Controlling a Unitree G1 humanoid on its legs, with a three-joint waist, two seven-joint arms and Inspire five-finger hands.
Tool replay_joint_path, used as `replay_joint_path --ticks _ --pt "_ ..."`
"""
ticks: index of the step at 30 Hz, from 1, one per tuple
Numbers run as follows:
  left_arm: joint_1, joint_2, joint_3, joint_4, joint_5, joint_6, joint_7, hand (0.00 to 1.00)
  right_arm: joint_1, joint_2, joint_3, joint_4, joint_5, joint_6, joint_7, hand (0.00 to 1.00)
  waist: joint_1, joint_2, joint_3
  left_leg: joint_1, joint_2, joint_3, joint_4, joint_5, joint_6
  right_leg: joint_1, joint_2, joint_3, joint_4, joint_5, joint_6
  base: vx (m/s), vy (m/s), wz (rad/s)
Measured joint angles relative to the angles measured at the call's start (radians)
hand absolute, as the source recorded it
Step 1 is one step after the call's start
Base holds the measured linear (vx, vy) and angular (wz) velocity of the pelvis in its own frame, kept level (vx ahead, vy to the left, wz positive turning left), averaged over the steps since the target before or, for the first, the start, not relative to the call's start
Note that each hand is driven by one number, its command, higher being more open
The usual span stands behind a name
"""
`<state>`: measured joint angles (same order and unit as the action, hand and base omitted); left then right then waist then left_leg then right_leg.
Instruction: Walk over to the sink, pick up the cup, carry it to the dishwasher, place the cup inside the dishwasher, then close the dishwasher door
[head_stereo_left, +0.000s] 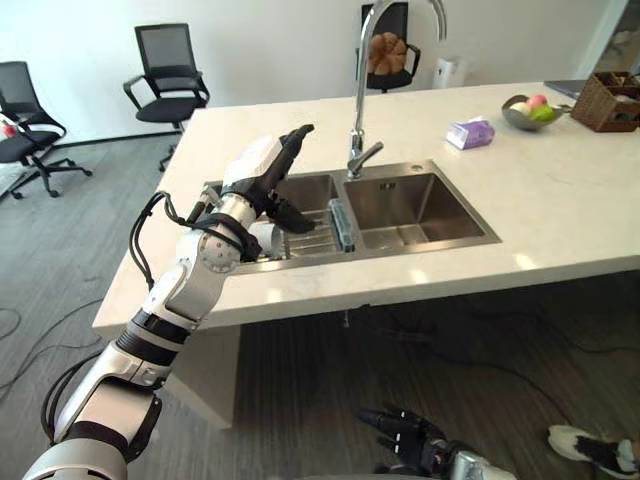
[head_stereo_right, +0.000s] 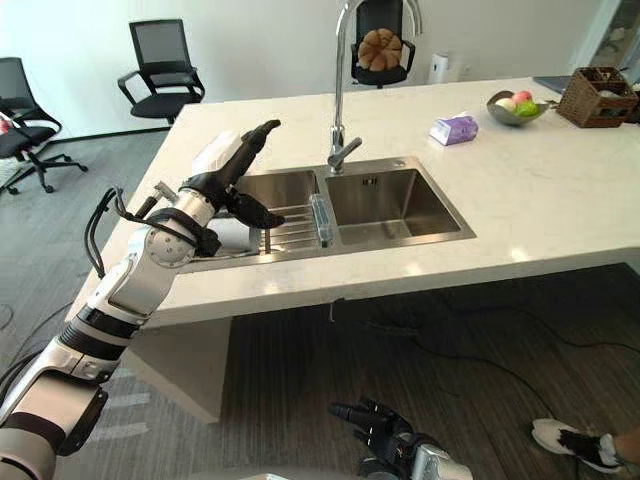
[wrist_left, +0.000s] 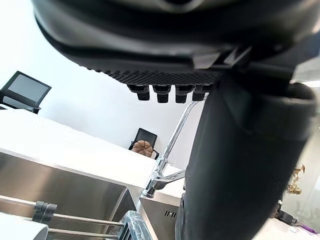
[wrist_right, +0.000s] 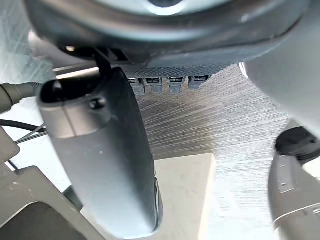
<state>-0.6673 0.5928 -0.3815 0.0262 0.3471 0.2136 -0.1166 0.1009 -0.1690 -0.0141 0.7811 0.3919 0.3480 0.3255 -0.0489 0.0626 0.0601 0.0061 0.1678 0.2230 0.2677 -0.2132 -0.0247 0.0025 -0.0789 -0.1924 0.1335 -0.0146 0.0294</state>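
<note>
A white cup (head_stereo_left: 266, 240) sits in the left basin of the steel double sink (head_stereo_left: 420, 205), mostly hidden behind my left wrist; its pale rim (wrist_left: 20, 232) also shows in the left wrist view. My left hand (head_stereo_left: 268, 172) is raised over that basin's left side, fingers straight and open, holding nothing, above the cup and apart from it. A wire rack (head_stereo_left: 312, 238) lies in the same basin. My right hand (head_stereo_left: 405, 430) hangs below counter height, well above the floor, in front of the counter, fingers spread and open.
A tall curved faucet (head_stereo_left: 358, 90) stands behind the sink. On the pale counter (head_stereo_left: 560, 200) to the right are a purple tissue pack (head_stereo_left: 470, 132), a fruit bowl (head_stereo_left: 530, 112) and a wicker basket (head_stereo_left: 608, 100). Office chairs (head_stereo_left: 168, 75) stand behind. A person's shoe (head_stereo_left: 585, 445) is at the lower right.
</note>
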Motion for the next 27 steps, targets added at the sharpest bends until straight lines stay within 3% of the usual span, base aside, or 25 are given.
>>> replay_joint_path --ticks 1,6,9,15,20,27 --pt "-0.013 0.011 -0.013 -0.010 0.000 -0.009 -0.006 1.00 -0.008 -0.005 0.001 0.018 0.000 0.000 0.000 1.00 0.009 0.003 0.000 0.018 -0.019 -0.029 -0.055 0.105 -0.038 0.004 0.006 0.017 -0.003 -0.009 0.006 0.10 0.078 -0.12" --pt "-0.120 0.018 -0.097 -0.015 0.001 -0.018 -0.076 1.00 -0.014 0.012 0.003 0.012 0.020 -0.009 -0.030 1.00 0.002 -0.022 -0.004 0.076 -0.079 -0.011 -0.216 0.167 -0.019 -0.009 -0.037 0.026 -0.008 -0.005 0.039 0.14 0.094 -0.03" --pt "-0.186 0.012 -0.156 0.054 0.006 -0.018 -0.134 1.00 -0.014 0.013 0.020 0.012 0.040 -0.009 -0.052 1.00 -0.005 -0.023 -0.005 0.093 -0.097 -0.011 -0.233 0.168 -0.017 -0.004 -0.047 0.037 -0.009 -0.008 0.043 0.08 0.064 -0.03" --pt "-0.221 0.015 -0.167 0.210 0.048 -0.005 -0.211 1.00 -0.023 0.033 0.042 0.012 0.049 0.001 -0.054 1.00 -0.023 -0.026 -0.006 0.108 -0.099 -0.009 -0.245 0.168 -0.017 -0.004 -0.047 0.067 -0.020 -0.007 0.046 0.01 0.019 -0.13" --pt "-0.221 0.015 -0.176 0.269 0.062 -0.010 -0.217 1.00 -0.022 0.033 0.043 0.019 0.051 0.002 -0.056 1.00 -0.023 -0.032 -0.012 0.112 -0.095 -0.015 -0.252 0.168 -0.017 -0.002 -0.038 0.069 -0.033 0.004 0.053 -0.06 -0.013 -0.03" --pt "-0.221 0.034 -0.176 0.364 0.129 -0.028 -0.217 1.00 -0.013 0.032 0.042 0.035 0.051 0.002 -0.050 1.00 -0.025 -0.062 -0.033 0.109 -0.104 -0.014 -0.258 0.174 -0.010 0.018 -0.044 0.070 -0.096 0.046 0.064 -0.04 0.005 -0.01"
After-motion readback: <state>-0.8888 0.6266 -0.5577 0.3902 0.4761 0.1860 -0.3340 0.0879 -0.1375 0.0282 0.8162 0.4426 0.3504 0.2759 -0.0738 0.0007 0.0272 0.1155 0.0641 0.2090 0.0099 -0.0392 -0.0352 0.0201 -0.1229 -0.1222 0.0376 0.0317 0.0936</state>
